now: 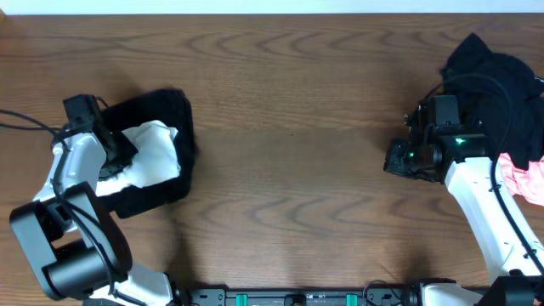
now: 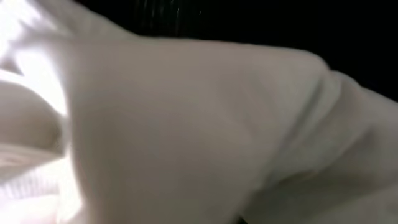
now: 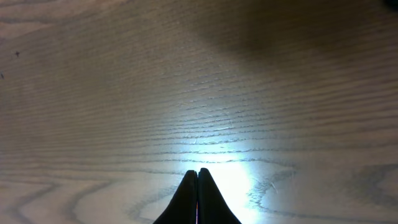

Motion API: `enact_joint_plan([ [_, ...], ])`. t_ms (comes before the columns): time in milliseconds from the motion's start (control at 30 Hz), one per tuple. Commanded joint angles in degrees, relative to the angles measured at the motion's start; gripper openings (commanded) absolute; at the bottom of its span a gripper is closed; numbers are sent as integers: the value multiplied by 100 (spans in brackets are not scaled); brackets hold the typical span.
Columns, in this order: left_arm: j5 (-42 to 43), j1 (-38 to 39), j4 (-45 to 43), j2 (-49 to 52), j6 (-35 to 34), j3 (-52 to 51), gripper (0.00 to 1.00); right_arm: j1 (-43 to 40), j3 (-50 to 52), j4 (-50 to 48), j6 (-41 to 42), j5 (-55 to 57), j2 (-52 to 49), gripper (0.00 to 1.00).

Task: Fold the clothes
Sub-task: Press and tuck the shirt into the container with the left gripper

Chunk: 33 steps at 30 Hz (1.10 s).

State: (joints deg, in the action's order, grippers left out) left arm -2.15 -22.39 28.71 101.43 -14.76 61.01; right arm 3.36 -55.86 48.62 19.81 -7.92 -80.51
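Observation:
A crumpled white garment [image 1: 153,151] lies on a dark black fabric mass [image 1: 161,109] at the table's left. My left gripper [image 1: 117,158] is down in the white garment; the dark wrist body hides its fingers from above. White cloth [image 2: 186,124] fills the left wrist view, so the jaws do not show. My right gripper [image 3: 198,175] is shut and empty, well above bare wood; it also shows in the overhead view [image 1: 398,161]. A pile of black clothes [image 1: 497,81] and a pink garment [image 1: 529,174] lie at the right edge, behind the right arm.
The wooden table [image 1: 289,144] runs between the two arms. Cables [image 1: 25,119] trail from the left arm and over the right wrist. The arm bases sit along the front edge [image 1: 297,297].

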Motion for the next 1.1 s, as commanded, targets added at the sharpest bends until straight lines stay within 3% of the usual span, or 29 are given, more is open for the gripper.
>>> enact_joint_plan([
  [0, 15, 15, -474, 721, 654, -155, 6, 48, -31, 31, 240, -4, -9, 2],
  [200, 22, 50, -1126, 804, 1394, -155, 6, 48, -31, 46, 247, -4, -9, 1],
  [400, 20, 57, -986, 796, 1163, -151, 7, 48, -31, 92, 245, -4, -7, 1],
  [433, 20, 57, -903, 758, 1069, -133, 12, 48, -31, 94, 245, -4, -7, 1],
  [467, 17, 57, -813, 704, 984, -105, 24, 48, -31, 101, 245, -4, -7, 1],
  [567, 20, 63, -328, 361, 953, 114, 34, 48, -31, 107, 245, -4, -7, 1],
  [633, 20, 61, 212, -66, 951, 380, 46, 48, -31, 105, 245, -4, -7, 1],
  [733, 20, 61, 911, -761, 850, 767, 71, 48, -31, 76, 247, -4, -7, 1],
  [933, 177, 61, 1650, -2361, 785, 1261, 86, 46, -31, -46, 232, 0, -7, 1],
  [1067, 632, 61, 1858, -3423, 789, 1335, 88, 46, -33, -299, -304, -2, -4, 5],
])
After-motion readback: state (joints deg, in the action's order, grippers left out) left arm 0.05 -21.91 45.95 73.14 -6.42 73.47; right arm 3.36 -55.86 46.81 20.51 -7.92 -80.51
